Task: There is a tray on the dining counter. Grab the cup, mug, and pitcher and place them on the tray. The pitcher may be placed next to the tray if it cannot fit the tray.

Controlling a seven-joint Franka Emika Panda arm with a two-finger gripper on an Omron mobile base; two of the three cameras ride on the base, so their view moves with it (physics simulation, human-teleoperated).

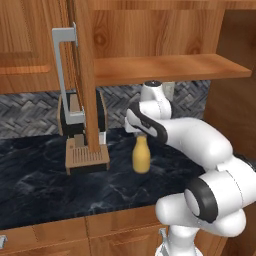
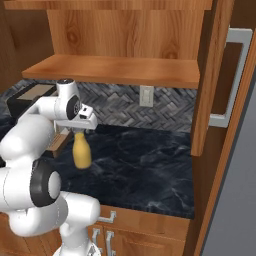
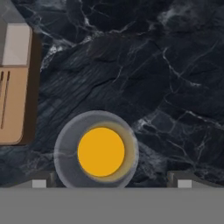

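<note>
Pitcher [image 3: 101,151] directly beneath the open hand [image 3: 111,183]

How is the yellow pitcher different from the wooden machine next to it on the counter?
The pitcher is mustard yellow and rounded with a narrow neck; the machine is brown wood and black, boxy with a flat slatted base. The pitcher is lower and slimmer, the machine taller and wider. Both stand upright on the black marble counter, apart.

Counter [image 1: 45,185]: black marble with white veins, directly below the claw. Backsplash [image 2: 120,107]: grey herringbone tile, behind the claw, fitted with a white outlet [image 2: 146,96]. Shelf [image 1: 165,67]: wood, above the claw. Cabinets [image 1: 60,235]: wood, under the counter. Coffee machine [image 1: 82,132]: wood and black, left of the claw. An open door [image 2: 212,75] stands to the right.
</note>
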